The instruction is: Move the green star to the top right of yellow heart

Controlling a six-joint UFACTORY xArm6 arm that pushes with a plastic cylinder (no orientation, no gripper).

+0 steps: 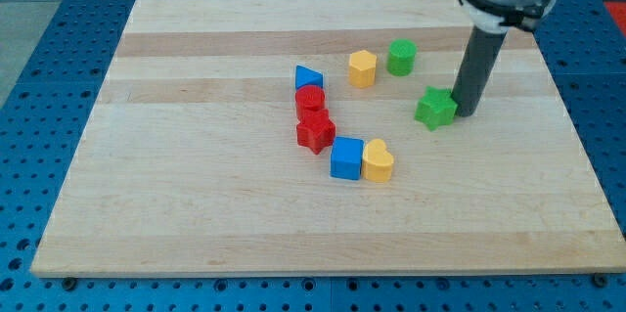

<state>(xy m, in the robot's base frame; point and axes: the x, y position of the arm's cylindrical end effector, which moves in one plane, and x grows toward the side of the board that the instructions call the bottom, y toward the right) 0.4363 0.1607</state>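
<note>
On the pale wooden tabletop [196,204], going from the view's left, a tight column of blocks comes first: a blue triangle [308,78] at its top, a red cylinder [310,101] touching it just below, and a red star [315,133] touching that. To their lower right a blue cube [346,158] sits flush against the yellow heart [378,160], the two side by side. Higher up, near the view's top, a yellow hexagon [362,67] stands just beside a green cylinder [401,58], slightly apart. Further right lies the green star [435,108], a bright green, stubby pointed block lying flat, placed above and to the right of the yellow heart and well apart from it, below and right of the green cylinder. The arm comes down from the view's top right as a grey cuff ending in a straight dark rod, leaning slightly; my tip [464,113] rests on the tabletop just at the green star's right side, touching or very nearly touching it. There is no hand on this arm, so nothing is gripped.
</note>
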